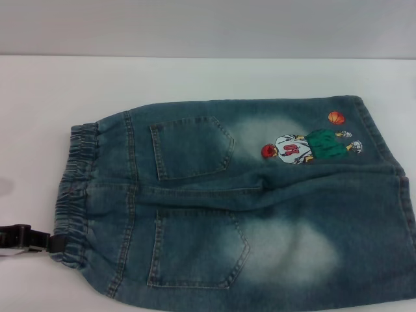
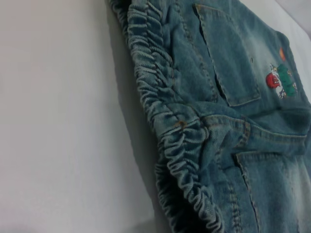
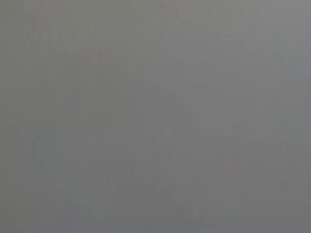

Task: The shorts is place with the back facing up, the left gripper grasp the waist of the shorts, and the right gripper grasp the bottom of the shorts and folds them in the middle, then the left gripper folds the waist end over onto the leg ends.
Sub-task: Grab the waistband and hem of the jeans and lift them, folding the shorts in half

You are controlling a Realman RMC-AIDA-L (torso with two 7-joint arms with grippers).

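Blue denim shorts (image 1: 247, 208) lie flat on the white table (image 1: 195, 78), back side up with both back pockets showing. The gathered elastic waist (image 1: 75, 195) points to the left and the leg ends (image 1: 390, 169) to the right. My left gripper (image 1: 39, 239) reaches in low from the left edge, its dark tip against the near part of the waist. The left wrist view looks along the shorts (image 2: 233, 126) from beside the ruffled waist (image 2: 170, 121). My right gripper is out of view, and the right wrist view shows only plain grey.
An embroidered basketball player (image 1: 302, 148) with an orange ball sits on the far leg; the figure (image 2: 282, 82) also shows in the left wrist view. Bare white tabletop (image 2: 58, 121) lies left of the waist and behind the shorts. The shorts run off the near and right edges of the head view.
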